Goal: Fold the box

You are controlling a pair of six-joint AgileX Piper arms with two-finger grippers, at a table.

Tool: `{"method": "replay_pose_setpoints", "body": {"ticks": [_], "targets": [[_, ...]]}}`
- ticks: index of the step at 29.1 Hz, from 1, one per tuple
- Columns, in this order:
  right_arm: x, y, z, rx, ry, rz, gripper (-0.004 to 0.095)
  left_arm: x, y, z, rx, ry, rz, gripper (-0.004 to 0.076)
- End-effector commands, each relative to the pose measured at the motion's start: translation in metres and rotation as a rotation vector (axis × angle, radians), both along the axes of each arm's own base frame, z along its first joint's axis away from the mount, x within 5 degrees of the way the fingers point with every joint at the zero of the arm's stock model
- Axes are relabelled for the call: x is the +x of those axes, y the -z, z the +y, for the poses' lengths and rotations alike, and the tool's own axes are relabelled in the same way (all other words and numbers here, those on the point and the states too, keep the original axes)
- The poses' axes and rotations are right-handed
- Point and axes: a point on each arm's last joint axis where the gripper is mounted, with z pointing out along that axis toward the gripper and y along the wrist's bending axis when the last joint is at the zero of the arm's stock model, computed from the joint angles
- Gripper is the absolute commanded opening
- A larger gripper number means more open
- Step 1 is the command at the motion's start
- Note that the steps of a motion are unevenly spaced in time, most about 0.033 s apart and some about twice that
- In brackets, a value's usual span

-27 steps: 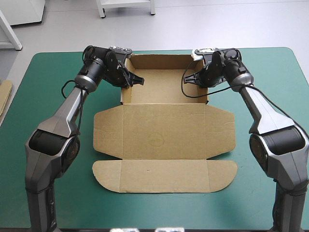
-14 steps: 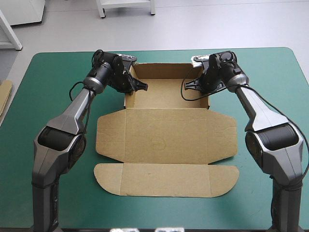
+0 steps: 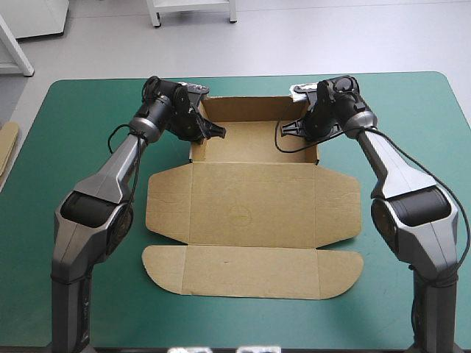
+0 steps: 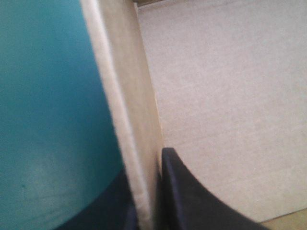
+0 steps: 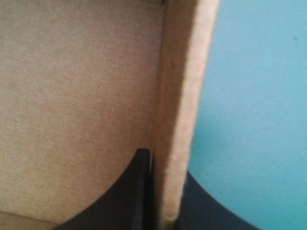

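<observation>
Starting at the near edge of the table (image 3: pixel 88 316), the box (image 3: pixel 250 213) is seen laid out with its long axis running from 6 to 12 o'clock. A rounded flap (image 3: pixel 250 271) lies flat at 6 o'clock, the broad lid panel (image 3: pixel 254 202) with its two side wings is spread flat behind it, and the tray (image 3: pixel 254 145) with raised walls sits farthest off, at 12 o'clock. The tray's left wall (image 4: pixel 125 120) is pinched by the left gripper (image 3: pixel 202 132) at about 11 o'clock, with one black finger (image 4: pixel 192 201) set inside the tray and the other outside, over the teal-green cover. The right wall (image 5: pixel 181 120) is pinched likewise by the right gripper (image 3: pixel 305 129) at about 1 o'clock, the board clamped between its fingers (image 5: pixel 132 191). Each wall is thus reached by the arm on its own side, neither arm being the nearer. The walls are judged to be at the pressing and tucking stage, while the lid, lying toward 6 o'clock from both pairs of fingers, is not yet dealt with. A spare piece of board (image 3: pixel 6 147) is noticed past the table's edge at 9 o'clock.
</observation>
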Motion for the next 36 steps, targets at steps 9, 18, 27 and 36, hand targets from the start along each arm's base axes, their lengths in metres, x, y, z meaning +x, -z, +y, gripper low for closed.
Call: {"method": "replay_pose_setpoints", "body": {"ticks": [9,18,27,36], "targets": [[-0.009,-0.076,0.0,0.023,-0.051,-0.198,0.0501,-0.003,-0.057,0.001,-0.04,0.029,-0.195,0.0552],[-0.02,-0.109,-0.007,0.011,-0.034,-0.254,0.0503,-0.022,-0.109,0.012,-0.045,0.021,-0.299,0.0549],[-0.071,-0.18,-0.022,0.042,-0.061,-0.406,0.0499,-0.083,-0.2,0.036,-0.05,0.058,-0.501,0.0473],[-0.116,-0.23,-0.036,0.048,-0.093,-0.541,0.0486,-0.154,-0.218,0.062,-0.039,0.082,-0.503,0.0473]]}}
